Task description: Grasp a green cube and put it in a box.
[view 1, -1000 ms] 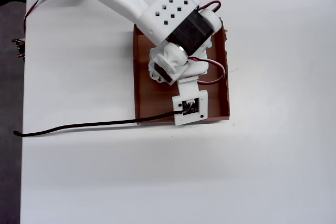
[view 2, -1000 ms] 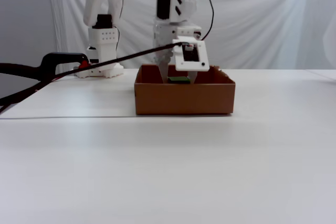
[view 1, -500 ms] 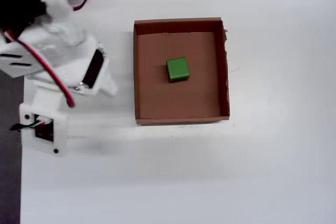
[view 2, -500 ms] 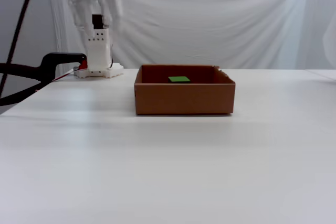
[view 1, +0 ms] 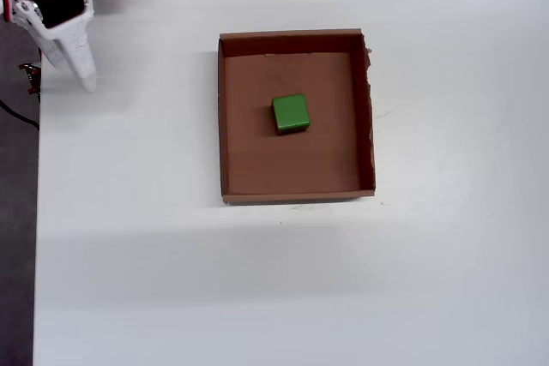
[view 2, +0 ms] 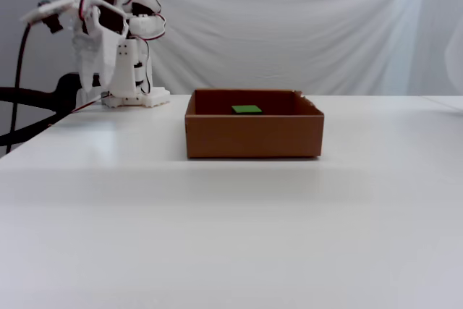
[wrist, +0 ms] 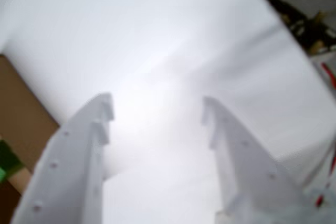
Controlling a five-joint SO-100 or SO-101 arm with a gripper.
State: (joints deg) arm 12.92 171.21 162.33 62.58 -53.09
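Note:
The green cube lies inside the box, near the middle of its floor; in the fixed view only the cube's top shows above the box's front wall. My gripper hangs at the table's far left corner, well away from the box, and shows at the upper left of the fixed view. In the wrist view its white fingers stand apart with nothing between them. At that view's left edge, a brown piece of the box and a blurred green patch show.
The arm's white base stands at the table's back left. The table's left edge drops to dark floor. Cables lie beyond the table in the wrist view. A white cloth hangs behind the table.

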